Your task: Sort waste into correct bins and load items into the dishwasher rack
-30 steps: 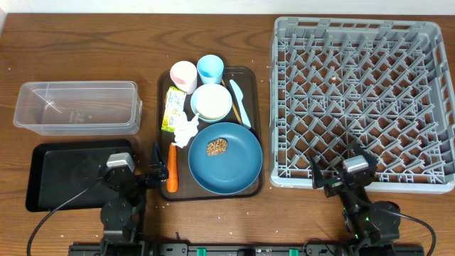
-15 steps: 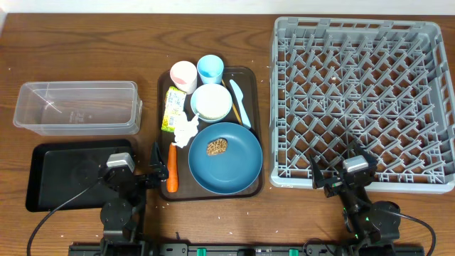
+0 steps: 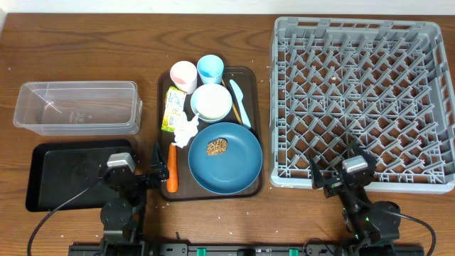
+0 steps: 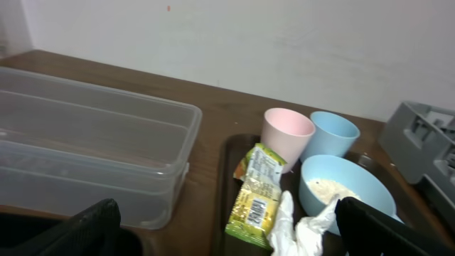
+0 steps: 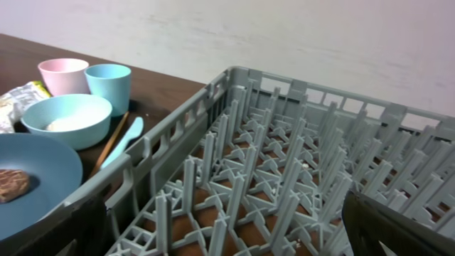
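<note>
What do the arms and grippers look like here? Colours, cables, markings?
The left arm and right arm are black, each with a grey boxy module at the wrist. The left gripper and right gripper have dark, blunt-edged jaws. Thin black cables curve out from the bases, and small green marks sit on the black base rail.

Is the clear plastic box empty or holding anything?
Empty: the clear plastic box shows only its own bare floor and walls.

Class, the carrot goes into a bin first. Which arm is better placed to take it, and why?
Likely the left arm: its open jaws sit right beside the carrot and by the black tray. The right arm sits at the rack, with the plate in between.
</note>
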